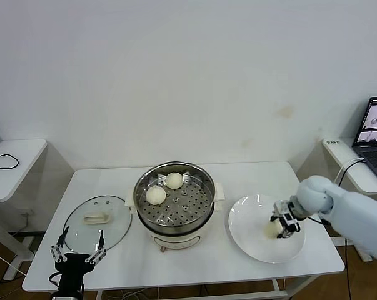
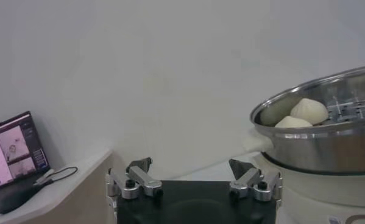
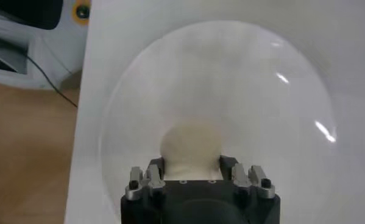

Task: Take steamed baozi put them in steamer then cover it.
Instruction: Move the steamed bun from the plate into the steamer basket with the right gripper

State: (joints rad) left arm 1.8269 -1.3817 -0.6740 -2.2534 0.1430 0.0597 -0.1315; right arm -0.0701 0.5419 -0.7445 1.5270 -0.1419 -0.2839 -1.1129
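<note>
the right claw [image 1: 284, 229] is down over the flat white round plate [image 1: 251, 240] on the right of the white surface [image 1: 113, 181], its fingers [image 3: 228, 163] set either side of one smooth cream-white dough bun [image 3: 190, 146] and seemingly closed against it. two more cream-white buns [image 1: 165, 188] lie side by side on the perforated tray of the round shiny stainless-steel steamer [image 1: 201, 215] at the centre, on its cream base. the round clear glass cover [image 1: 116, 234] with its cream handle lies flat just left of the steamer, and the left claw [image 1: 78, 255] hangs parked at the surface's front left edge, near the cover, fingers spread apart.
</note>
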